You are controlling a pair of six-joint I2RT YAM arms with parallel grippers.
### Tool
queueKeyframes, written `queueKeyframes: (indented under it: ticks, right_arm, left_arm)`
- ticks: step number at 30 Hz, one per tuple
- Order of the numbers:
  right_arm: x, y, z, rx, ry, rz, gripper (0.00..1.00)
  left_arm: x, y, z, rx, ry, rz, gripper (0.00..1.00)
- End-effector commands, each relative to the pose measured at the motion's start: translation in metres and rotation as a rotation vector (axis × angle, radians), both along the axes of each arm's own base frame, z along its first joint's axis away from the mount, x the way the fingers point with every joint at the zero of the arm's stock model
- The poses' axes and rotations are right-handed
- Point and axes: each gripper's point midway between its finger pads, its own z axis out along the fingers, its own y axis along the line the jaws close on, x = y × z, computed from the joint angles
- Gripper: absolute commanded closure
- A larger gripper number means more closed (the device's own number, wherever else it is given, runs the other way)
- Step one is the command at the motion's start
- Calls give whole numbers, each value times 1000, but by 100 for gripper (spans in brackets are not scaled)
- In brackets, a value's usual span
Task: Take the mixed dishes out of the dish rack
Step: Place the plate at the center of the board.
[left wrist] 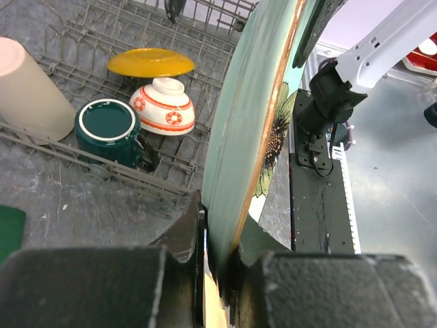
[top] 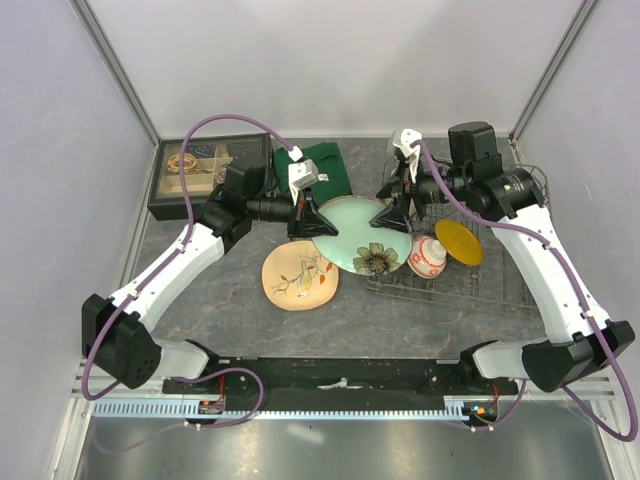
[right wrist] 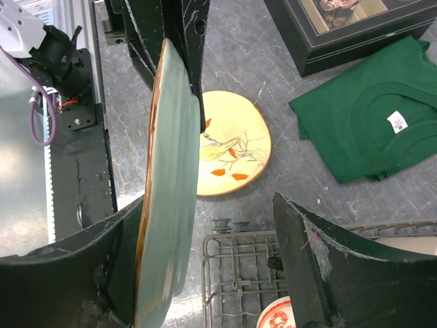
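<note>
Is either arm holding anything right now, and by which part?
The left end effector grips the pale green floral plate by its rim. The right end effector is open, gripping nothing.

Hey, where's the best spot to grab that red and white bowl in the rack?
Come straight down from above and pinch the bowl across its small raised foot: it sits upside down in the rack, foot up, sides flaring wide. Mug and yellow plate sit close beside it, so a side approach looks poor.
</note>
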Motion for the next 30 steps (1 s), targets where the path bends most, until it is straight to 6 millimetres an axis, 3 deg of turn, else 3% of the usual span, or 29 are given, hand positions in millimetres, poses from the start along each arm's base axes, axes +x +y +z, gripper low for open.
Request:
queueKeyframes:
  ticks: [1, 9, 16, 26, 30]
  right_arm:
    - [-3, -2, 21, 26, -102, 4, 22]
    - [-1, -9, 24, 7, -141, -36, 20]
    - [3, -10, 20, -8, -141, -57, 19]
    - [5, -12, 16, -18, -133, -70, 19]
    - [4, -13, 12, -25, -130, -74, 19]
  left_arm:
    - [1, 8, 20, -35, -76, 0, 98]
    - [28, 48, -14, 23, 61, 173, 99]
    - [40, 93, -64, 75, 258, 305, 98]
    - [39, 118, -124, 126, 492, 388, 99]
    - [42, 123, -136, 123, 563, 401, 99]
